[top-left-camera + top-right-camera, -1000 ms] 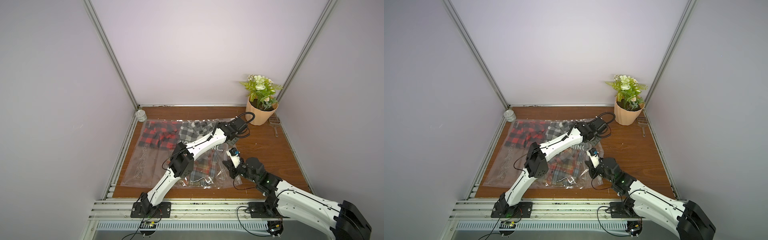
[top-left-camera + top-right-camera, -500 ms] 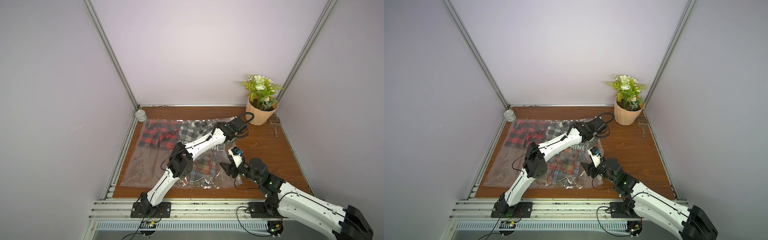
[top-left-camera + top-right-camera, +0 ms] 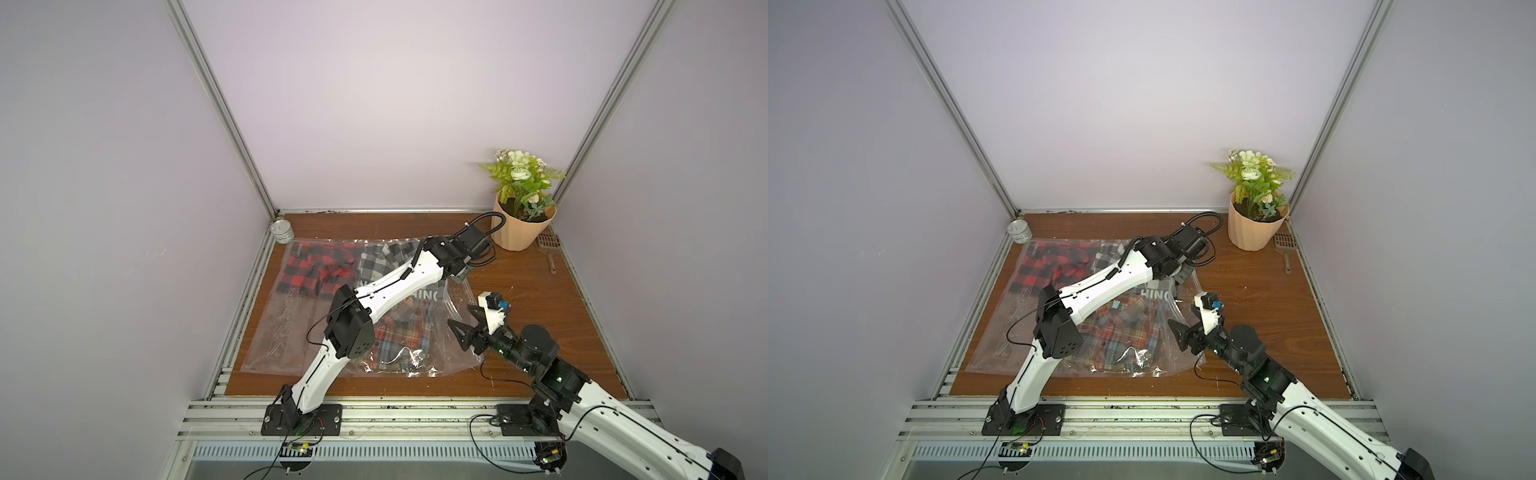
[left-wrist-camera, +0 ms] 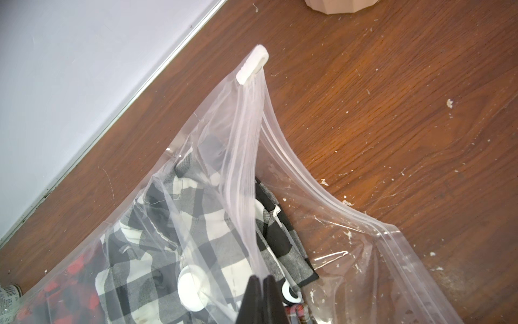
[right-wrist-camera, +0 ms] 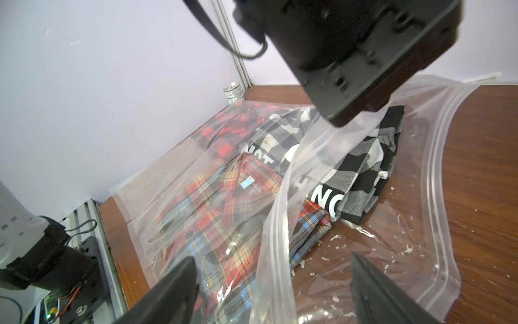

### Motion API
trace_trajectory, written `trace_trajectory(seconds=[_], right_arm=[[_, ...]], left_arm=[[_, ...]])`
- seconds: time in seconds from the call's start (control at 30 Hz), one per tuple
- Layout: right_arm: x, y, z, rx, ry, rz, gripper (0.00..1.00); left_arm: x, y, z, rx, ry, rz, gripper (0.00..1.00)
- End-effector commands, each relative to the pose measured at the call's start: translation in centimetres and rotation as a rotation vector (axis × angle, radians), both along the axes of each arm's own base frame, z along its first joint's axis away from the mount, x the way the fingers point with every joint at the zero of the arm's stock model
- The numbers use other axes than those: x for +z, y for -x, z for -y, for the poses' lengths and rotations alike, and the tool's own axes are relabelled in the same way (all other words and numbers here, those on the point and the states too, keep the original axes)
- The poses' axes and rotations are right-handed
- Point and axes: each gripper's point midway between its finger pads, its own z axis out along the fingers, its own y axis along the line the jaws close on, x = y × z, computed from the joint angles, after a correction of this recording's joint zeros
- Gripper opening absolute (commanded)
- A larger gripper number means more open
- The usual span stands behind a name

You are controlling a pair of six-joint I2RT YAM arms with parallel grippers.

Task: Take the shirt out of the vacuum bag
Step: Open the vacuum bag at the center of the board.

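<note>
Clear plastic, the bag (image 3: 282, 332) lay flat on the 9 o'clock half of the table (image 3: 540, 291), its mouth toward 3 o'clock and the slider (image 4: 252, 64) at the zip's 12 o'clock end. Inside, the plaid shirt (image 3: 399, 332) lay nearest the mouth, with a grey shirt (image 3: 382, 259) at its 12 o'clock. The left gripper (image 4: 262, 280) was clenched on the bag's upper lip, holding it raised. The right gripper (image 5: 273, 261) hovered at the mouth, jaws spread and holding nothing. A pot (image 3: 519, 232) stood at 1 o'clock and a can (image 3: 282, 232) at 11.

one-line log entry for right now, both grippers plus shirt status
left gripper: shut on vacuum bag upper lip, lifted | right gripper: open, empty, facing bag mouth | plaid shirt: inside bag
</note>
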Motion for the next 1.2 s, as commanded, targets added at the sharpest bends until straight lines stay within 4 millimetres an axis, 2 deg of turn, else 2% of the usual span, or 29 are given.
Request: trace_trajectory(seconds=[0.0,0.23,0.4,0.47,0.6,0.77,1.03,1.17], right_arm=[[1.8,-0.4,0.9,-0.029,-0.089,-0.019,0.9],[2.1,-3.5,2.9,-0.141,-0.217,-0.149,0.89],[0.7,-5.8,3.2,-0.172,-0.257,-0.251,0.87],[0.4,-6.6,2.8,-0.152,-0.272,-0.275,0.86],[0.2,-8.1,0.8,-0.08,-0.261,-0.325,0.82],[-0.9,-10.5,-0.1,-0.086,-0.241,-0.382,0.82],[-2.3,-12.0,-2.0,-0.027,-0.245,-0.463,0.8],[-4.4,-12.5,-2.1,-0.044,-0.226,-0.525,0.8]], left_arm=[[0.9,0.2,-1.0,0.024,0.022,-0.016,0.01],[1.4,0.6,-2.2,0.052,0.03,-0.019,0.0],[1.6,0.8,-2.8,0.071,0.047,-0.031,0.0],[1.8,1.1,-2.8,0.063,0.06,-0.043,0.0],[2.2,1.6,-2.8,0.061,0.088,-0.054,0.01],[2.0,1.9,-3.0,0.066,0.099,-0.06,0.0],[3.4,2.2,-2.9,0.064,0.155,-0.054,0.01],[3.5,2.2,-2.9,0.062,0.162,-0.057,0.0]])
